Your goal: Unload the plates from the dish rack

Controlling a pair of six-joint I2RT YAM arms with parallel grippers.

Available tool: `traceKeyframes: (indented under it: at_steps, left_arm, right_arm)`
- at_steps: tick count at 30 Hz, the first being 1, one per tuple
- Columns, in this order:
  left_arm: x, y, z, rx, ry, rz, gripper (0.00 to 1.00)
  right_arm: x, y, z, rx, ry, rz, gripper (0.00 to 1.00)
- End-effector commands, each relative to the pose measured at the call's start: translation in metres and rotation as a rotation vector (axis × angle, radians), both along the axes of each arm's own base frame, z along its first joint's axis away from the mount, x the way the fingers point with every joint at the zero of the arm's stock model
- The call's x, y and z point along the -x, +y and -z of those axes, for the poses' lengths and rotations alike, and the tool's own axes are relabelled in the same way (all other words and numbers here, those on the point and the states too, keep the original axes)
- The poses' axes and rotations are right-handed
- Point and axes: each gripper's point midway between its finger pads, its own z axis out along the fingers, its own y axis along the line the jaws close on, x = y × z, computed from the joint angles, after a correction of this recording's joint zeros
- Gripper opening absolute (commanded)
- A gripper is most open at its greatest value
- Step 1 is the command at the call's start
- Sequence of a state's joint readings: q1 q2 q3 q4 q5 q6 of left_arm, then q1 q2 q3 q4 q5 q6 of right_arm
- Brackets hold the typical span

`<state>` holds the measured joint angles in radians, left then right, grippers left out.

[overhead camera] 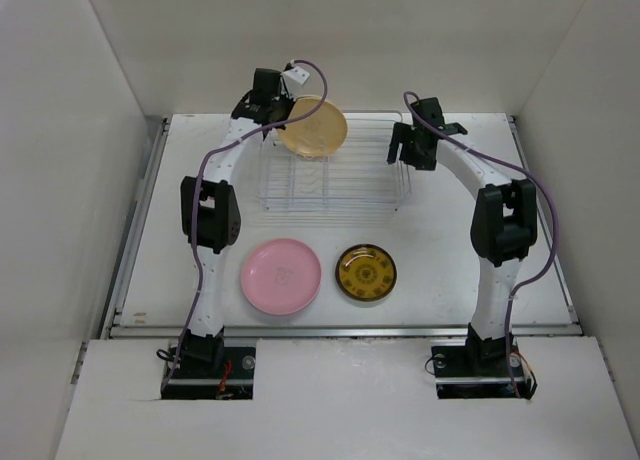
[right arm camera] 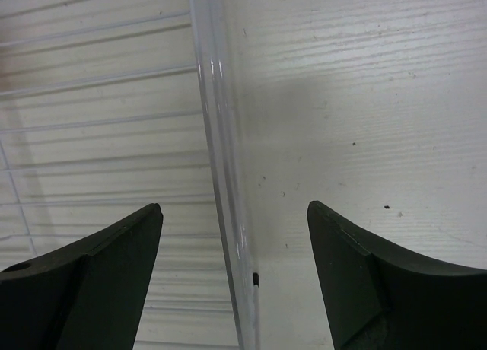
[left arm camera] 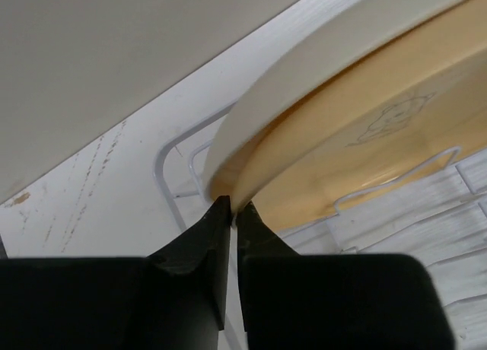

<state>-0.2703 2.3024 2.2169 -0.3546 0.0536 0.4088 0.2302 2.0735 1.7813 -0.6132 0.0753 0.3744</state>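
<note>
The yellow plate (overhead camera: pixel 313 127) stands tilted in the far-left corner of the dish rack (overhead camera: pixel 340 185), its lower edge down among the wires. The left gripper (left arm camera: pixel 232 205) pinches its rim between pressed-together fingers. Only a thin bite of rim sits in that pinch, so the carry is best made slowly and without swinging, lifting until the bottom edge is clear of the rack's upright wires before moving toward the near side. The right gripper (right arm camera: pixel 234 205) is spread wide astride the rack's right-hand edge wire. Closing on that wire would steady the light rack if the plate snags. On the worktop (overhead camera: pixel 450 270) in front of the rack lie a pink plate (overhead camera: pixel 281 276) and, just beside it, a patterned amber plate (overhead camera: pixel 365 272). The open area left of the pink one looks the safest place to lay this plate flat.
</note>
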Motion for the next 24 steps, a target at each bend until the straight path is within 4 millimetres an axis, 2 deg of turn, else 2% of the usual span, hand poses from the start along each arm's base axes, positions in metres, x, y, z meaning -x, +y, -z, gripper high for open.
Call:
traceKeyframes:
  at_steps: [1,2,3,5,6,7,8,9,10,11,14,15,16,18,22,24]
  left_arm:
    - [-0.006,-0.011,-0.015,0.026,-0.045,0.011,0.00]
    - [-0.005,-0.009,-0.013,0.018,-0.038,0.001,0.00]
    - [-0.004,-0.006,-0.022,0.014,-0.053,-0.011,0.00]
    - [-0.002,-0.004,-0.040,0.018,-0.082,-0.019,0.00]
    - [-0.001,0.002,-0.037,0.023,-0.067,-0.033,0.00]
    - [0.002,0.000,-0.050,0.041,-0.077,-0.026,0.00]
    - [0.001,0.008,-0.054,0.041,-0.078,-0.038,0.00]
    - [0.003,0.006,-0.073,0.064,-0.101,-0.035,0.00]
    - [0.005,0.007,-0.073,0.061,-0.089,-0.035,0.00]
    - [0.008,0.008,-0.084,0.091,-0.096,-0.023,0.00]
    - [0.015,0.002,-0.113,0.140,-0.125,-0.001,0.00]
    - [0.016,0.006,-0.115,0.145,-0.121,0.001,0.00]
    - [0.018,0.005,-0.127,0.173,-0.135,-0.011,0.00]
    - [0.023,0.002,-0.132,0.191,-0.131,0.000,0.00]
    - [0.032,0.002,-0.145,0.215,-0.133,-0.001,0.00]
    - [0.034,0.008,-0.149,0.222,-0.132,-0.014,0.00]
  right_arm:
    - [-0.010,0.008,-0.027,-0.039,-0.089,-0.008,0.82]
    - [-0.009,0.009,-0.024,-0.046,-0.086,-0.014,0.82]
    - [-0.009,0.009,-0.029,-0.048,-0.097,-0.014,0.81]
    - [-0.008,0.013,-0.027,-0.064,-0.093,-0.028,0.77]
    - [-0.006,0.012,-0.023,-0.062,-0.083,-0.028,0.75]
    - [-0.005,0.014,-0.023,-0.069,-0.081,-0.035,0.70]
    - [-0.005,0.014,-0.021,-0.069,-0.081,-0.035,0.68]
    - [-0.005,0.016,-0.021,-0.076,-0.079,-0.041,0.68]
    - [-0.005,0.016,-0.021,-0.076,-0.079,-0.041,0.67]
    - [-0.004,0.016,-0.025,-0.078,-0.088,-0.041,0.67]
    - [-0.004,0.016,-0.025,-0.078,-0.088,-0.041,0.67]
    - [-0.004,0.016,-0.025,-0.078,-0.088,-0.041,0.67]
    - [-0.002,0.015,-0.022,-0.076,-0.079,-0.041,0.67]
    - [-0.002,0.015,-0.026,-0.078,-0.088,-0.041,0.67]
    - [-0.001,0.013,-0.022,-0.062,-0.082,-0.041,0.67]
    - [-0.001,0.013,-0.027,-0.064,-0.091,-0.041,0.67]
